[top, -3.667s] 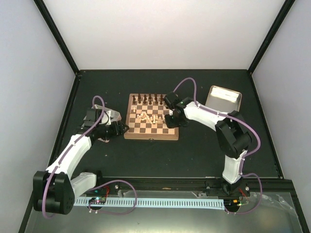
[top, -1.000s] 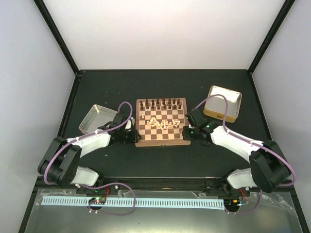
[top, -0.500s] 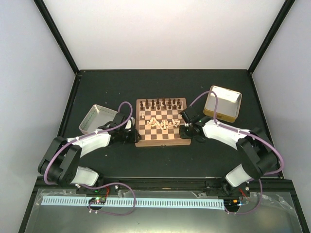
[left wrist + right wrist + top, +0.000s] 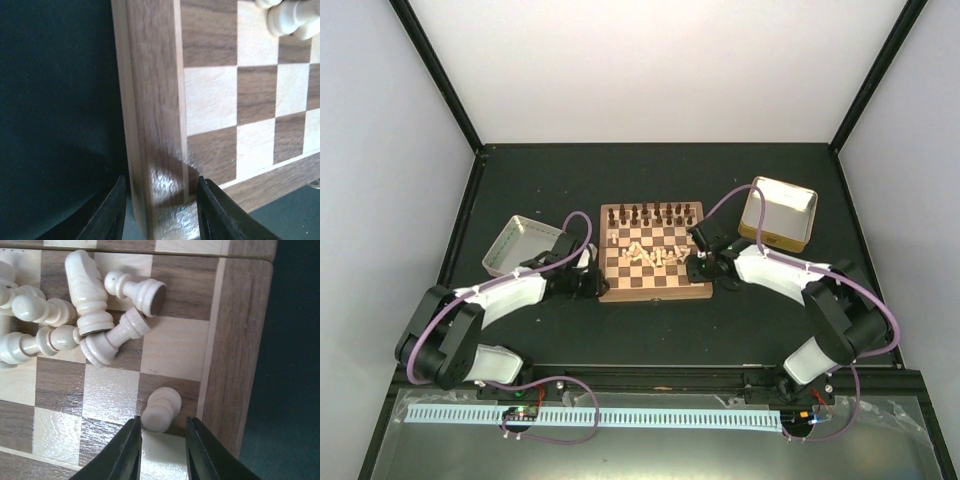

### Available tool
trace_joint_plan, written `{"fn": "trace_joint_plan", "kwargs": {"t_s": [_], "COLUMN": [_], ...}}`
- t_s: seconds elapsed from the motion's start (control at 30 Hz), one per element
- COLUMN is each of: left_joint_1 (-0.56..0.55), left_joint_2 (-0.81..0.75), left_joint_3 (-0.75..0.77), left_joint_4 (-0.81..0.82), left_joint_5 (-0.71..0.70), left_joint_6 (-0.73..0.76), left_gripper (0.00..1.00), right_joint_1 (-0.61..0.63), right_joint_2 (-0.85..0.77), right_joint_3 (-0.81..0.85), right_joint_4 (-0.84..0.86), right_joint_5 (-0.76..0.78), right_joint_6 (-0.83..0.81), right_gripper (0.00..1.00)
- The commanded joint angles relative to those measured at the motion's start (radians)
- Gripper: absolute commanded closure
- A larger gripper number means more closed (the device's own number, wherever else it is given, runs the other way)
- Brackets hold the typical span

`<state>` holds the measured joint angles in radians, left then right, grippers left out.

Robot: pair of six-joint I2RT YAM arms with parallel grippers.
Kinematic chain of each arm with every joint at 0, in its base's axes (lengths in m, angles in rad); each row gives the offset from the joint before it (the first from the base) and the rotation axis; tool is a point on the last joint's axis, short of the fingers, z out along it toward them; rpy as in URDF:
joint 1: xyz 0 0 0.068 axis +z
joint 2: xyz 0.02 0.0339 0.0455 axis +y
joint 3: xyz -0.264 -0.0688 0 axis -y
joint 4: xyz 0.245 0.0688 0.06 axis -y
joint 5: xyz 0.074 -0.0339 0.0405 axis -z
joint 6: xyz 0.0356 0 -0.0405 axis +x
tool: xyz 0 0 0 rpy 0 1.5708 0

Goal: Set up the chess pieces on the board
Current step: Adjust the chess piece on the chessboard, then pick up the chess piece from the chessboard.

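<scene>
Nearest to me, my left gripper (image 4: pixel 161 182) stands astride the near left corner of the board (image 4: pixel 155 90). One finger is off the wood over the dark table (image 4: pixel 55 100) and the other is above the brown rim (the jaws are partly apart, and I cannot tell whether they press on the rim or merely flank it). Across the board, my right gripper (image 4: pixel 162 421) is low over the squares by the right rim. Its two fingertips are open above a pale pawn (image 4: pixel 161 409), which lies on its side on the square next to that rim. Just beyond the pawn, the other pale pieces (image 4: pixel 92 315) lie tumbled in a heap, touching and crossing one another across the middle of the board. Farther on, the dark pieces (image 4: pixel 650 213) are ranged along the board's far edge. A shallow tray (image 4: pixel 520 243) sits left of the board beside my left arm. A second tray (image 4: pixel 782 205) lies off the far right corner, apart from the board.
</scene>
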<state>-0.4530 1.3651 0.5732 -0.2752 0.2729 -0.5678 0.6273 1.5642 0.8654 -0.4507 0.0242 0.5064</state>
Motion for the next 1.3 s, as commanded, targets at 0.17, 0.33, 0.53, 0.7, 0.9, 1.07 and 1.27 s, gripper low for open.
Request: {"fn": "trace_joint_plan", "kwargs": {"t_s": [0.17,0.33,0.53,0.7,0.9,1.07,1.27], "left_joint_1": [-0.009,-0.008,-0.009,-0.009,-0.009,-0.007,-0.006], "left_joint_2": [-0.143,-0.231,-0.357,-0.484,-0.670,-0.827,-0.899], "left_joint_3": [0.070,0.137,0.174,0.185,0.157,0.153,0.125], "left_joint_4": [-0.227,-0.258,-0.215,-0.158,-0.105,-0.122,-0.120], "left_joint_5": [-0.071,-0.110,-0.165,-0.260,-0.421,-0.473,-0.520], "left_joint_6": [0.022,0.079,0.146,0.161,0.181,0.210,0.239], "left_gripper": [0.52,0.51,0.50,0.40,0.13,0.05,0.01], "right_joint_1": [0.005,0.006,0.055,0.132,0.229,0.252,0.262], "right_joint_2": [-0.187,-0.165,-0.030,0.116,0.302,0.398,0.495], "right_joint_3": [0.042,0.153,0.310,0.452,0.632,0.714,0.832], "right_joint_4": [-0.120,-0.157,-0.178,-0.199,-0.216,-0.219,-0.277], "right_joint_5": [0.042,0.027,-0.005,-0.041,-0.040,-0.032,0.024], "right_joint_6": [-0.007,-0.031,-0.058,-0.074,-0.073,-0.051,-0.065], "right_gripper": [0.63,0.62,0.62,0.63,0.63,0.64,0.69]}}
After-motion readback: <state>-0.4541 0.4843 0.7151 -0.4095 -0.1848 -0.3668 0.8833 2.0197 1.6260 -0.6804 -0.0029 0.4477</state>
